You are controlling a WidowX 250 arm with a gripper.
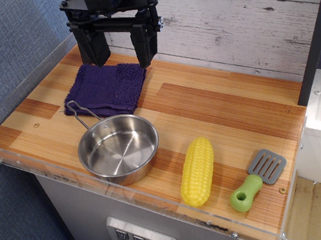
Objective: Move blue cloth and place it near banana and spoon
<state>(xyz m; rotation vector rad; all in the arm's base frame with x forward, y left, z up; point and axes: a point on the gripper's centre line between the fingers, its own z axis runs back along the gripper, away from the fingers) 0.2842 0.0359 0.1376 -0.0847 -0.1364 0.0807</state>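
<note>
The blue cloth [107, 89], a folded dark purple-blue terry towel, lies flat at the back left of the wooden table. My black gripper [121, 53] hangs open just above the cloth's far edge, its two fingers spread wide and holding nothing. The banana [197, 171], a yellow toy corn cob, lies near the front edge at the right of centre. The spoon [258, 180], a toy spatula with a lime-green handle and grey slotted blade, lies just right of the corn.
A steel pan [118, 148] with a wire handle sits in front of the cloth, its handle reaching onto the cloth's near edge. A clear plastic rim [129, 195] runs along the table's front and left. A white plank wall [225, 24] stands behind.
</note>
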